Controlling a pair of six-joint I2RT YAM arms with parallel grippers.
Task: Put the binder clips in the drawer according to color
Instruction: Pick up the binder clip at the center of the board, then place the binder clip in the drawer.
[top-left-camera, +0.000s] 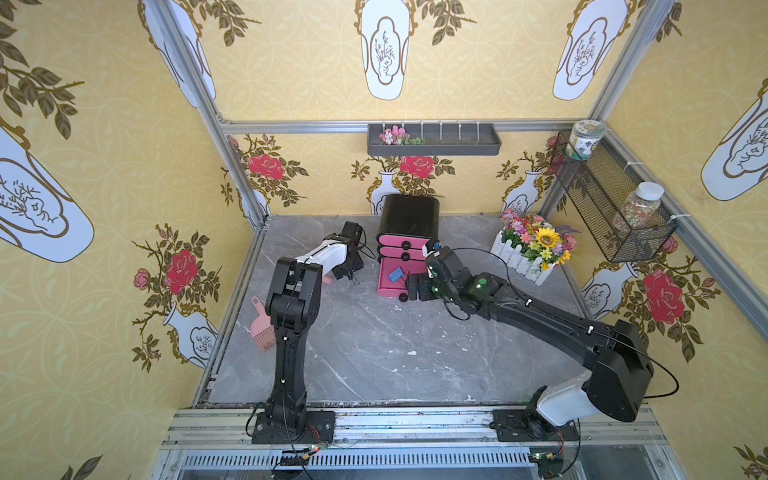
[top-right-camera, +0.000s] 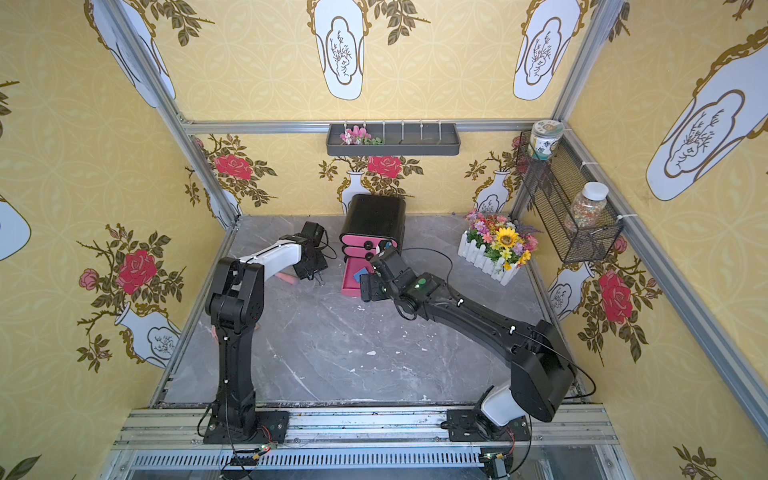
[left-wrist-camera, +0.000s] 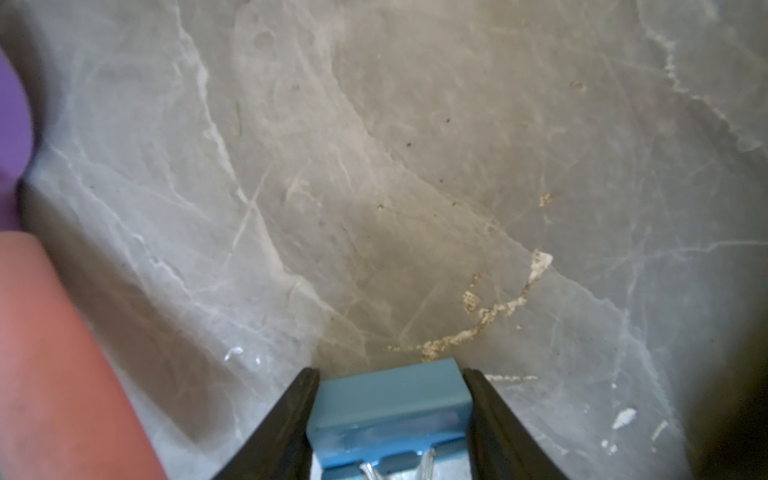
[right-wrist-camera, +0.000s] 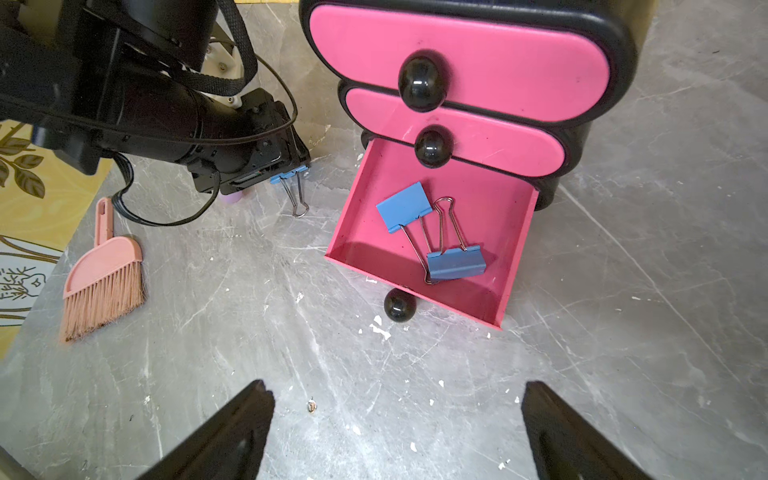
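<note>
Looking down in a top view, I see the left gripper (top-left-camera: 354, 277) low over the table (top-left-camera: 374, 353), left of centre and just left of the cabinet (top-left-camera: 409, 216), whose bottom drawer (top-left-camera: 382, 286) is pulled out. The right gripper (top-left-camera: 417, 289) sits at that drawer's right front corner, which I'd judge leaves the drawer's left side free for a drop. A pink brush (top-left-camera: 262, 328) lies at lower left and a flower box (top-left-camera: 528, 249) at far right, both well clear.

In the left wrist view the jaws press on both sides of a blue clip (left-wrist-camera: 390, 407) at bottom centre, its wire handles toward the camera. A blurred pink shape (left-wrist-camera: 62, 353) crowds the lower left.

In the right wrist view the right gripper's jaws stand wide apart at the bottom edge with nothing between them. Inside the open drawer lie two blue clips (right-wrist-camera: 456, 262), so blue belongs there. The middle drawer's knob overhangs the open drawer's back.
</note>
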